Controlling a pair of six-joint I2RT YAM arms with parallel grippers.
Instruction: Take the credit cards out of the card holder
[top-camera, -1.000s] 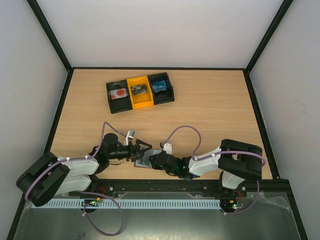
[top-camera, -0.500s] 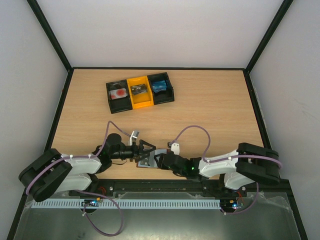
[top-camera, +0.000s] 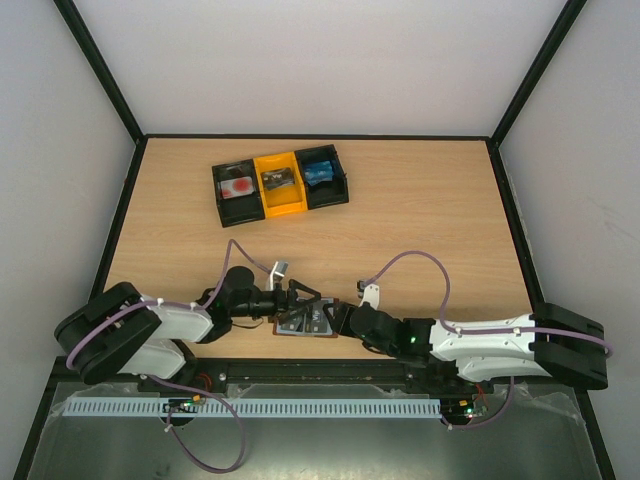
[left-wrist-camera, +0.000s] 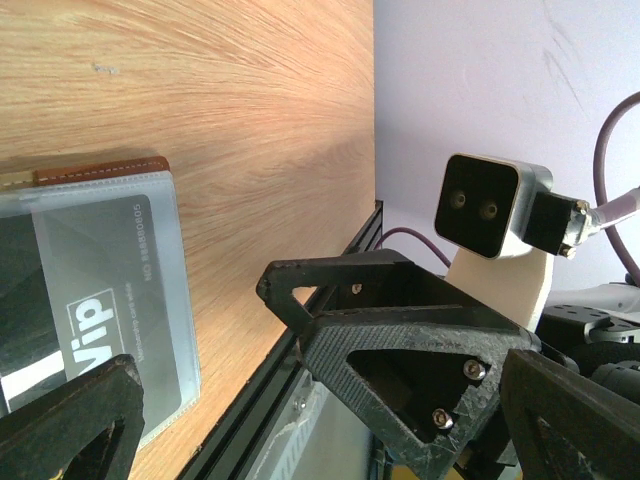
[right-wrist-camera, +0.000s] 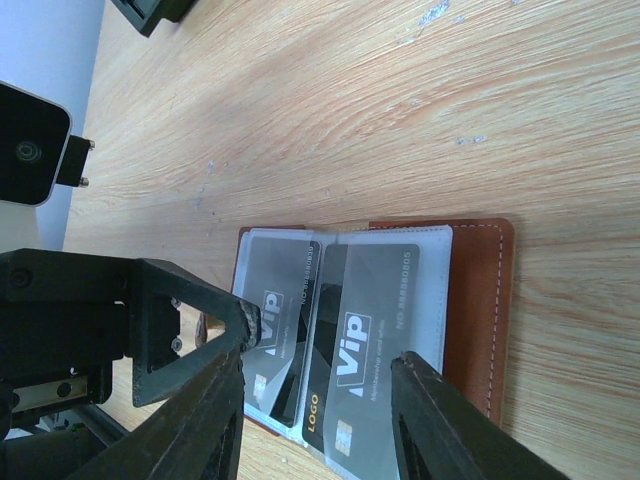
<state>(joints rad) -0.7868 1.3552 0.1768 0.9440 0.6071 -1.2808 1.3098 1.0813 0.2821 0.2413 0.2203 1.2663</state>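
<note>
The card holder (right-wrist-camera: 480, 300) lies open flat on the table, reddish-brown leather with clear sleeves. Two grey "Vip" credit cards (right-wrist-camera: 375, 330) sit side by side in the sleeves. My right gripper (right-wrist-camera: 318, 355) is open, its fingers straddling the cards from the near side. My left gripper (left-wrist-camera: 320, 365) is open too, one finger over the holder's edge (left-wrist-camera: 100, 175). In the top view both grippers, left (top-camera: 298, 303) and right (top-camera: 337, 320), meet at the card holder (top-camera: 305, 323) near the front edge. Neither holds anything.
A black-and-yellow three-bin tray (top-camera: 281, 201) stands at the back left of the table, with a blue card (top-camera: 320, 170) in its right bin. The table's black front rail (left-wrist-camera: 290, 360) runs just beside the holder.
Both grippers have shifted right. The right arm has stretched out flat to the right. The holder now lies spread open.
</note>
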